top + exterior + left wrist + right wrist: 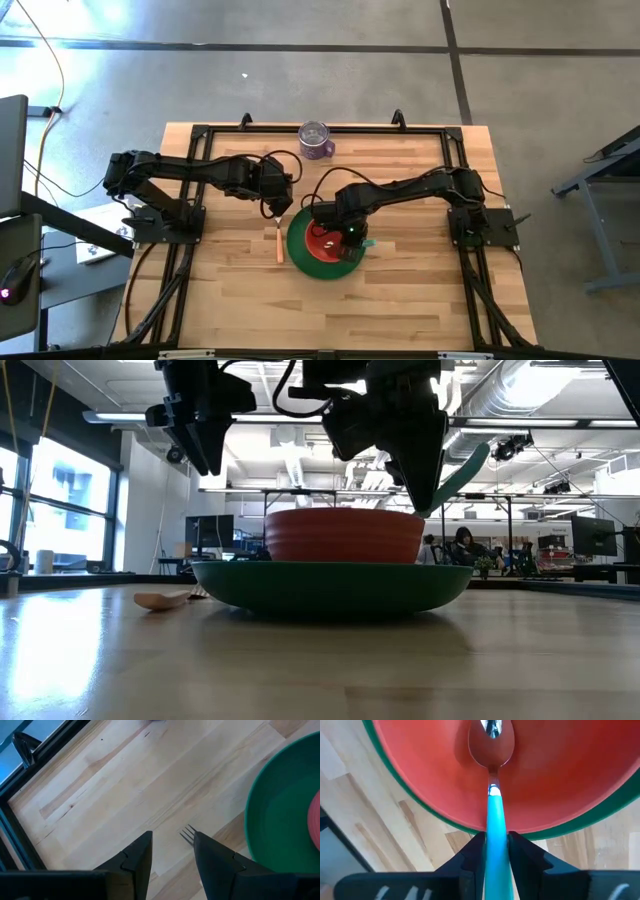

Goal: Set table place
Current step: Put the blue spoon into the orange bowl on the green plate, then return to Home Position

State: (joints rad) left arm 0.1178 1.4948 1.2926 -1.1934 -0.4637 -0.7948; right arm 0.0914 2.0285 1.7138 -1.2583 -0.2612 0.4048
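Squeezed tight in the right claw (495,851), the teal-handled spoon (492,750) dips into the red bowl (550,770) on the green plate (326,262), while the left claw (172,851) hangs partly open over the fork (188,834) on the tabletop (400,300).

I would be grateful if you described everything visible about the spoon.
The spoon has a shiny metal bowl and neck and a smooth teal handle that looks like plastic. The right gripper is shut on the handle, holding it tilted with the metal end down inside the red bowl, which sits on the green plate. Whether its tip touches the bowl's floor cannot be told.
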